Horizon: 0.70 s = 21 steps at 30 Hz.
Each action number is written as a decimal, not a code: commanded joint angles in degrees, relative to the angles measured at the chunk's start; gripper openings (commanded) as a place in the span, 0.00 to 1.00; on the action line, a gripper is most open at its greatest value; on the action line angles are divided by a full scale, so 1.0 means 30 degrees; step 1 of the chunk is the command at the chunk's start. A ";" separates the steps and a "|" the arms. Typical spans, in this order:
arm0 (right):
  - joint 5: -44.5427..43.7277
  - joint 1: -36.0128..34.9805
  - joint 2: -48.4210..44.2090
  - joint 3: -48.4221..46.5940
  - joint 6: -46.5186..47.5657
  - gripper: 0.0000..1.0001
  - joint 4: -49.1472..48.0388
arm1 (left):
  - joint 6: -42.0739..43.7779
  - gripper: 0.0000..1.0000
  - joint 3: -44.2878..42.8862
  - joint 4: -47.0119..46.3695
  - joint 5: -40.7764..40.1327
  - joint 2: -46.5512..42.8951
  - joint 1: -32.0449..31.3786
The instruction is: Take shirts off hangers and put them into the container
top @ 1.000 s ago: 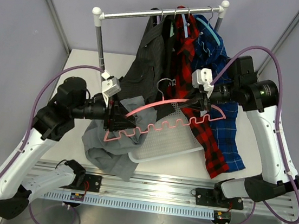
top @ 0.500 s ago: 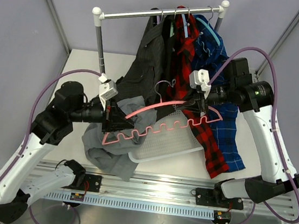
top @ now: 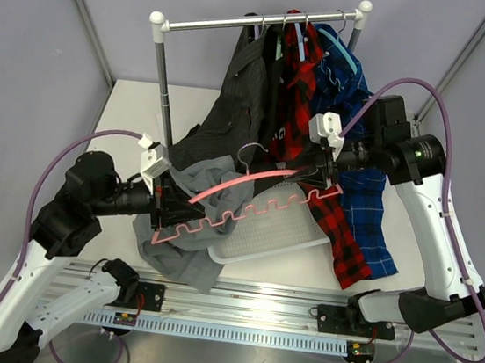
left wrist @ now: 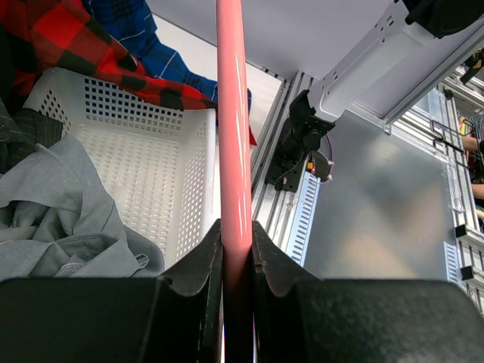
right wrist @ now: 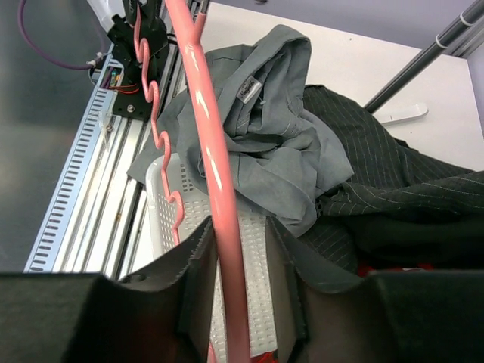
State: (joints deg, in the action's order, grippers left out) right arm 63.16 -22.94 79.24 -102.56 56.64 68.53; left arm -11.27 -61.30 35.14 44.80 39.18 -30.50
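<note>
One slim glossy pink hanger [left wrist: 231, 113] — left pincer [left wrist: 236, 234] clamps it, right pincer [right wrist: 238, 227] gapes around it.

Pink hanger [left wrist: 233, 113] leaves the top edge ahead of my left gripper [left wrist: 236, 231], near end hidden between the jaws. Left of them, grey shirt [left wrist: 60, 219] covers part of the white basket [left wrist: 189, 181]. Right of my right gripper [right wrist: 237, 227], dark shirt [right wrist: 408, 204] is cut off.
</note>
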 commanded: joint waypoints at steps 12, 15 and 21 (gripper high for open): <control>-0.0660 0.0789 -0.1042 -0.3016 -0.3352 0.71 -0.0374 | -0.0640 0.00 -0.1713 0.2349 -0.4119 -0.3125 0.0001; -0.0836 0.1317 -0.1335 -0.3020 -0.3850 0.72 -0.0635 | -0.0464 0.00 -0.2649 0.3140 -0.4969 -0.3158 0.0001; -0.2300 0.2661 -0.1950 -0.1998 -0.5314 0.72 -0.2069 | 0.0063 0.00 -0.5310 0.4517 -0.7310 -0.3098 0.0001</control>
State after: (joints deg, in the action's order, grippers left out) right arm 59.35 -17.04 74.35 -109.62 44.77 66.32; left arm -12.05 -71.09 49.15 28.42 30.09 -30.52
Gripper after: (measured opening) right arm 0.722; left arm 0.159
